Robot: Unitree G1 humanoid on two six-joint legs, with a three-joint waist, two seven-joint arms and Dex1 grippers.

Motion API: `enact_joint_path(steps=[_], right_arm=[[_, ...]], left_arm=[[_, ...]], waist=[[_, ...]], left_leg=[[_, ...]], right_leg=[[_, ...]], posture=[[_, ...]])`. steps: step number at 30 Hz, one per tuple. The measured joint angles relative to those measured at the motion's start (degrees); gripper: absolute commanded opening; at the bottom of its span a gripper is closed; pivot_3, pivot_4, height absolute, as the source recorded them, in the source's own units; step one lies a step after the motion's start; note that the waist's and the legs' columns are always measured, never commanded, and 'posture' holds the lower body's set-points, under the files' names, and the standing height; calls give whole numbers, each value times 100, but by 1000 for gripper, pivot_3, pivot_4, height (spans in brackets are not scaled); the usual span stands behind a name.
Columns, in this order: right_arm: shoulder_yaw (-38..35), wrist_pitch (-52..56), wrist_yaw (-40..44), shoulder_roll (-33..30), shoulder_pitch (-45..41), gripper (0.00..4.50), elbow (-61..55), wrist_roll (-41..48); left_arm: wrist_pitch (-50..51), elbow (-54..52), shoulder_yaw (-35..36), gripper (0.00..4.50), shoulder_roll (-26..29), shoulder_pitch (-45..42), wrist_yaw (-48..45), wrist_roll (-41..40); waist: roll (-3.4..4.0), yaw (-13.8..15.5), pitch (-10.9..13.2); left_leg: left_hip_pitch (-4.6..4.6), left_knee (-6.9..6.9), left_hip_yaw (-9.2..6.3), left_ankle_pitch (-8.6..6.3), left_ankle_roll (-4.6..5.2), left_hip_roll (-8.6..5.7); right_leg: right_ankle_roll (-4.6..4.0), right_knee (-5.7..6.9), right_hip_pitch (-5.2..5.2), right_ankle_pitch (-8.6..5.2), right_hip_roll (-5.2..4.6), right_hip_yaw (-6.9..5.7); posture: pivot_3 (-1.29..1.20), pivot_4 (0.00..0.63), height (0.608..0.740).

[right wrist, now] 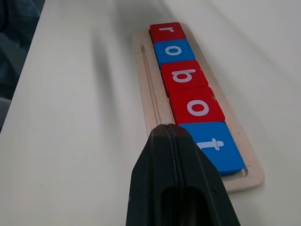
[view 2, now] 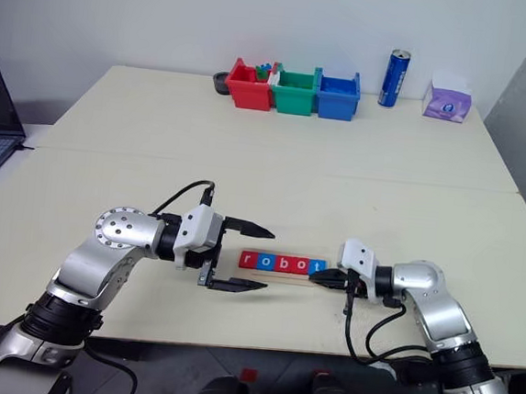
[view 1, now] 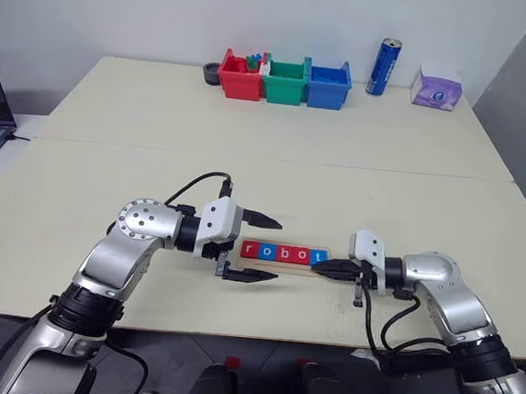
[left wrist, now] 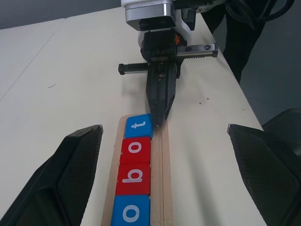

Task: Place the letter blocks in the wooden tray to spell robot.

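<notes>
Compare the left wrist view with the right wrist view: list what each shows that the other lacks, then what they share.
Left wrist view alone: the left pincer's spread black fingers, and the right pincer seen head-on, shut, its tip beside the blue t block.

Right wrist view alone: the red r block at the far end of the wooden tray, completing the word.

Both: the pale table, the tray, and blocks o, b, o, t seated in a row.
</notes>
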Motion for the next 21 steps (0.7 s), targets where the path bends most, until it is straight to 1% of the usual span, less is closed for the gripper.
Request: enact_joint_path(steps=[16,21], right_arm=[[-3,-223,-170,44,-88,5,204,-105],[-54,-64,-67,46,-85,5,135,135]], left_arm=[[-1,-1,-1,4500,-3,0,38,3],[0,-1,-1,4500,-3,0,83,5]], waist=[[0,0,0],[0,0,0]], left_leg=[[0,0,1,0,0,0],[0,0,0,0,0,1]], right_leg=[[0,0,0,0,0,1],[0,0,0,0,0,1]], posture=[[0,150,740],[0,150,740]])
